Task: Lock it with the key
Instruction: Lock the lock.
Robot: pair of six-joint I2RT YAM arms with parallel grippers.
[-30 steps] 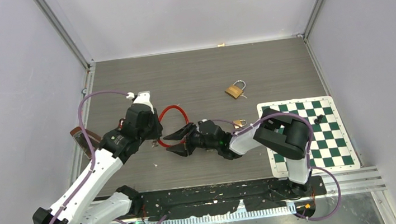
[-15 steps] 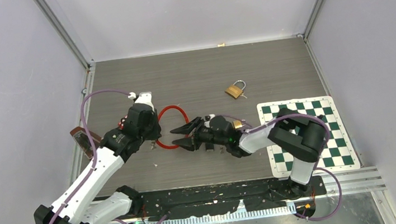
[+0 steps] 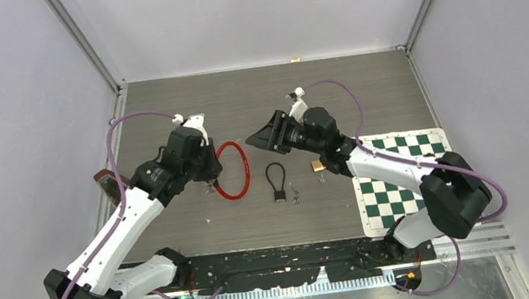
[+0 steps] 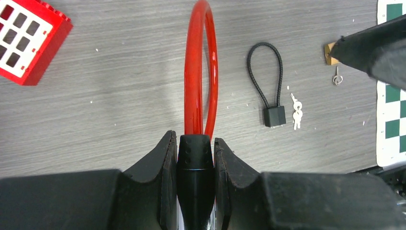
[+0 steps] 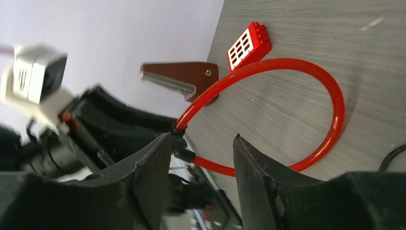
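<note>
My left gripper is shut on the black barrel of a red cable lock. Its red loop stretches away over the table and also shows in the left wrist view and the right wrist view. My right gripper is open and empty, raised above the table right of the loop and pointing at the left gripper. A small pair of silver keys lies beside a black cable padlock; both show in the left wrist view, the keys to the right of the padlock.
A brass padlock with a small key lies half under my right arm. A green-and-white chessboard mat covers the right side. A red brick and a brown-handled tool lie at the left edge.
My right arm has swung back and up, uncovering the black cable padlock and the keys. My left gripper has kept the red lock nearly in place.
</note>
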